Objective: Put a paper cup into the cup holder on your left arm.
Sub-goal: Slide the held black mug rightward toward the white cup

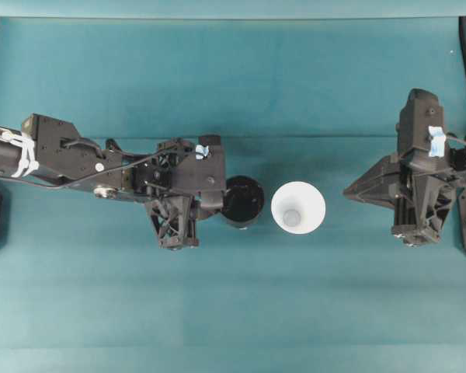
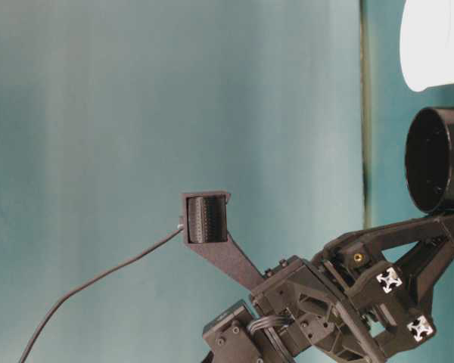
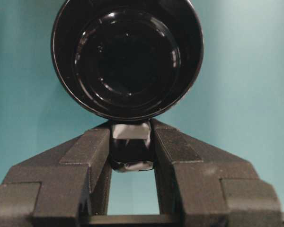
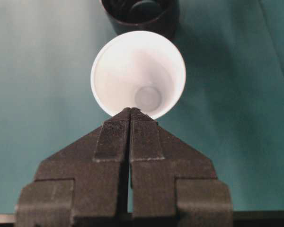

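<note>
Paper cup [image 1: 298, 208] stood upright on teal bench [image 1: 233, 311], just beside cup holder [image 1: 241, 200]. My left jaws pinched the holder's lug [image 3: 131, 149]; right jaws pressed together, apart from cup.

Paper cup [image 1: 298, 207]: plain white, greyish bottom inside, no print. Cup holder [image 1: 242, 200]: glossy black inside and out, with pale light glare on its lug in the left wrist view. Desk [image 1: 233, 311]: flat teal, no pattern; left tool [image 3: 132, 163] and right tool [image 4: 130, 135]: matte black, fine ribbing on right pads.
</note>
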Tool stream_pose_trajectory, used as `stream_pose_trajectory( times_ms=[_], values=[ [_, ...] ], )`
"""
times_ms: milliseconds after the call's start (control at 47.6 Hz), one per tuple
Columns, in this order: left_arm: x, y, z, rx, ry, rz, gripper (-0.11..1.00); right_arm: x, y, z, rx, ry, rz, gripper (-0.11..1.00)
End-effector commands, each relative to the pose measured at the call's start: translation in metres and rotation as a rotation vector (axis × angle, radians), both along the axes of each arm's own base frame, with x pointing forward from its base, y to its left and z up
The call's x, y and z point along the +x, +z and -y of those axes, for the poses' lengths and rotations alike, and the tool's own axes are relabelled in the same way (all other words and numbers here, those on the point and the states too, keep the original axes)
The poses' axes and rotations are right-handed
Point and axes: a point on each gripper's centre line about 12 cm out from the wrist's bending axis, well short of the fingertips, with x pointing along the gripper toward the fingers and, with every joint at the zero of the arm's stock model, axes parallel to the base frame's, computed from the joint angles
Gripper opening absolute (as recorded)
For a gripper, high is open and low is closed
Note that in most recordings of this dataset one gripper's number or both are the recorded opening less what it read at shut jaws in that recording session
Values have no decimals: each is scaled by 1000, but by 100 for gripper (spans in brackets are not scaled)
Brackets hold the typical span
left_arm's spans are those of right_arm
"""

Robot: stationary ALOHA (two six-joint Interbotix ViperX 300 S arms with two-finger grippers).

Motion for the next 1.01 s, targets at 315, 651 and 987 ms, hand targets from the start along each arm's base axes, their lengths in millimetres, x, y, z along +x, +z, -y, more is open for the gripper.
stream_pose_trajectory(
  times_ms=[315,651,987],
  values=[
    [5,6,1,3,-5,49,29,1,5,1,1,-6,20,-2],
    [3,4,3,2,-8,8,41,1,5,1,1,-6,18,-2],
    [3,4,3,6,-13,7,85,0,4,2,1,-9,17,-2]
  ],
)
